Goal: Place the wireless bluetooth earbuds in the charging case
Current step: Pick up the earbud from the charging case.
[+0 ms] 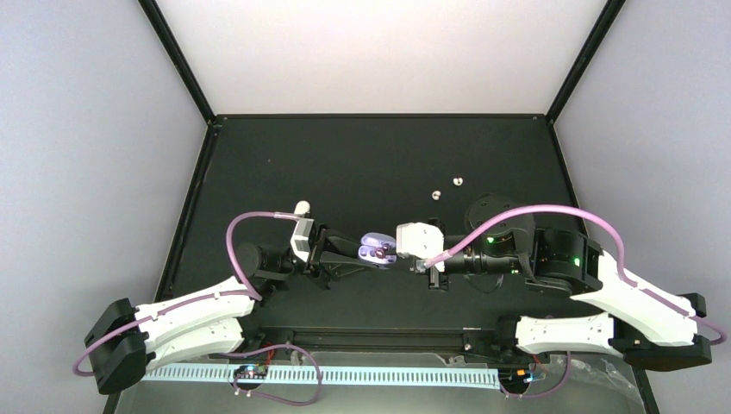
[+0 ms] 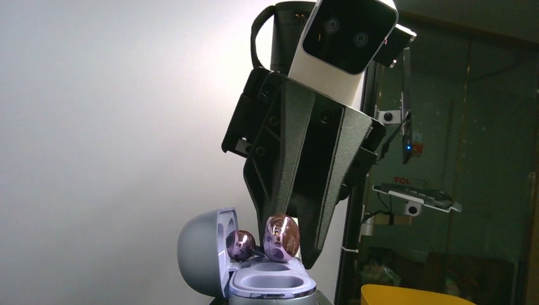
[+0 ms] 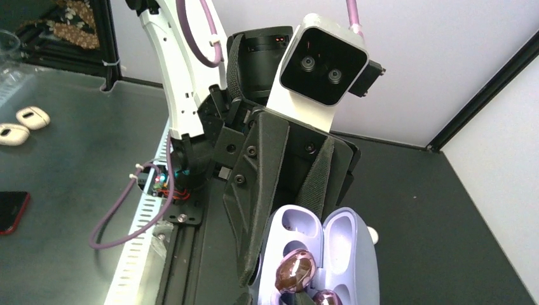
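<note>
- Left gripper (image 1: 353, 255): my fingers are pressed against the sides of the charging case (image 2: 273, 289). I hold it off the table (image 1: 362, 155), above the middle and somewhat toward the near edge.
- Case lid (image 2: 197, 254): swung open, standing upright beside the base.
- Right gripper (image 2: 285, 248): my fingertips pinch the held purple earbud (image 2: 281, 237) just above a socket of the base. I cannot tell whether it touches the case.
- Held purple earbud (image 2: 240, 244): its round end is next to the lid.
- Far white earbud (image 1: 458, 181) and near white earbud (image 1: 436, 195): loose on the table, close together, between its centre and the far right corner, well apart from both grippers.
</note>
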Motion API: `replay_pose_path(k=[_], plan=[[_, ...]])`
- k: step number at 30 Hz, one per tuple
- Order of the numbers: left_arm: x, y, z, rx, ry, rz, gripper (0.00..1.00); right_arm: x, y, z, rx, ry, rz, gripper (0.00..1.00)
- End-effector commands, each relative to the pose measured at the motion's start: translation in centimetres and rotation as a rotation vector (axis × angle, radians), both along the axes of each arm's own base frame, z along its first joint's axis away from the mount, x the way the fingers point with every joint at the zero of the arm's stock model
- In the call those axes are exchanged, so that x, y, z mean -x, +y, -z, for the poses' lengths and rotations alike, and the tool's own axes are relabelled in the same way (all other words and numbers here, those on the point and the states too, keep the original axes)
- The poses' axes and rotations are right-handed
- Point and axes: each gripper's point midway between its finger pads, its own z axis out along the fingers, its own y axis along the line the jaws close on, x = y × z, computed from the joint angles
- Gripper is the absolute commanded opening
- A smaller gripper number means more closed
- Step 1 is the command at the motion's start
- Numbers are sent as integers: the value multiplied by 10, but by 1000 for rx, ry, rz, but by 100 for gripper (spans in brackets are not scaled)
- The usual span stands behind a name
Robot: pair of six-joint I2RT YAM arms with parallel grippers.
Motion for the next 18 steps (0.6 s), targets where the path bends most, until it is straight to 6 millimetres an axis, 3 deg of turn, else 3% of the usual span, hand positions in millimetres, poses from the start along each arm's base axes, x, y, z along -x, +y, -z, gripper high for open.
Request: replay_pose_path(k=[1,9,18], plan=[[4,4,-20,43,-56,4,1,-1,2,-1,1,-3,5,13],[4,4,-19,38,-58,-3,2,-2,3,0,13,5,13,1],[1,2,-15,18,-60,-24,2,-5,0,-4,7,35,46,1]])
